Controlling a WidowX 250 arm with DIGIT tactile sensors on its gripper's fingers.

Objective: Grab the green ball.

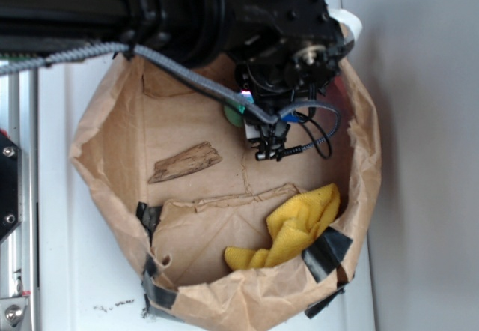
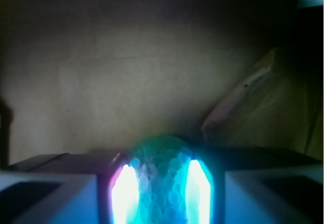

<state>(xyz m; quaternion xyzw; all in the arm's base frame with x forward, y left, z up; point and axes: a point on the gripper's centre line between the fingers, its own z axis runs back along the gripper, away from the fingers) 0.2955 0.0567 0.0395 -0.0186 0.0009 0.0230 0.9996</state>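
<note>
Black arm (image 1: 224, 9), braided grey cable (image 1: 179, 73)

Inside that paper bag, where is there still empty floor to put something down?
The widest bare patch of the paper bag lies left of the wood scrap. Another lies left of the yellow cloth, under the fold. It is crowded at the top right, where the gripper covers the green ball.

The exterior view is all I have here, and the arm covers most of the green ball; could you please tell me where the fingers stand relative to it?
Observer: In the wrist view the green ball sits between the two fingers of the gripper.
Operator: Thank you. Do the pads touch it?
Observer: The lit pads appear pressed against both its sides.
Operator: Is anything ahead of the gripper?
Observer: Only the brown paper bag wall, with a crumpled fold to the right.
</note>
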